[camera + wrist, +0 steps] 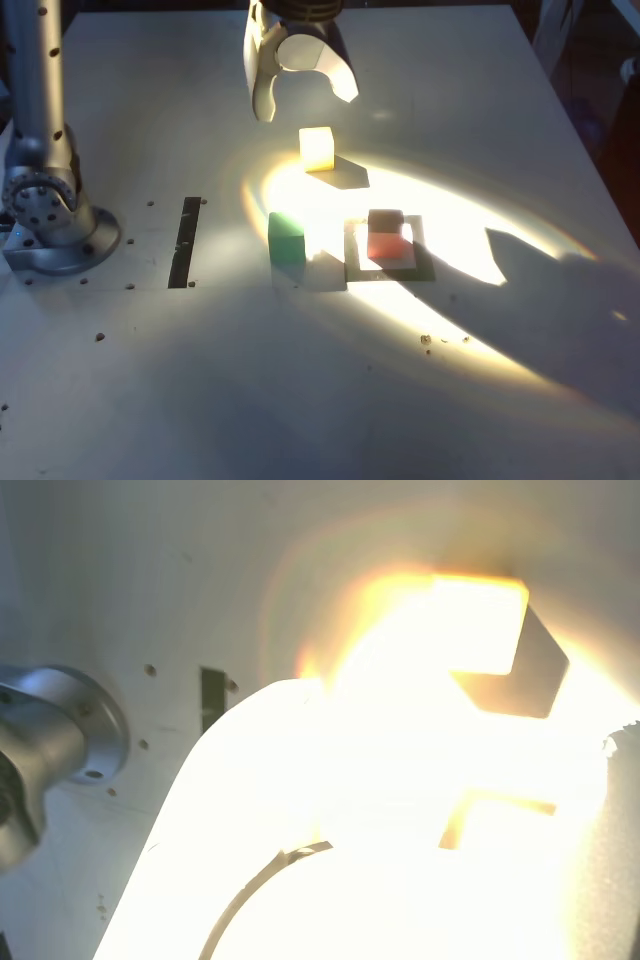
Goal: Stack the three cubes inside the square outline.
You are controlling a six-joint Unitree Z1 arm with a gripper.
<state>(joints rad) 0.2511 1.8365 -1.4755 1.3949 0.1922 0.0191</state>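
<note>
Exterior view: three cubes showing, one of each colour. Red cube (386, 240) is sitting inside the square outline (428, 262), toward its far side, top face in shadow. Green cube (286, 238) is standing just beside the outline on the exterior view's left, apart from the red one. Yellow cube (316, 148) is sitting farther back, well clear of both, washed pale by glare. Gripper (308, 100) is hanging above and just behind the yellow cube, jaws standing apart, holding nothing. A hard patch of light is covering the middle of the tabletop (480, 120); a big shadow is falling across the exterior view's right. One black tape strip (186, 242) is lying left of the green cube, near the arm base (45, 200). Open room all around the cubes; tabletop edges are far off.

Wrist view: mostly blown out by glare. One cube is showing as a bright block with a dark shadow beside it; colour unreadable. Tape strip (211, 697) and arm base (50, 750) are showing at the side. Jaws unreadable here.
</note>
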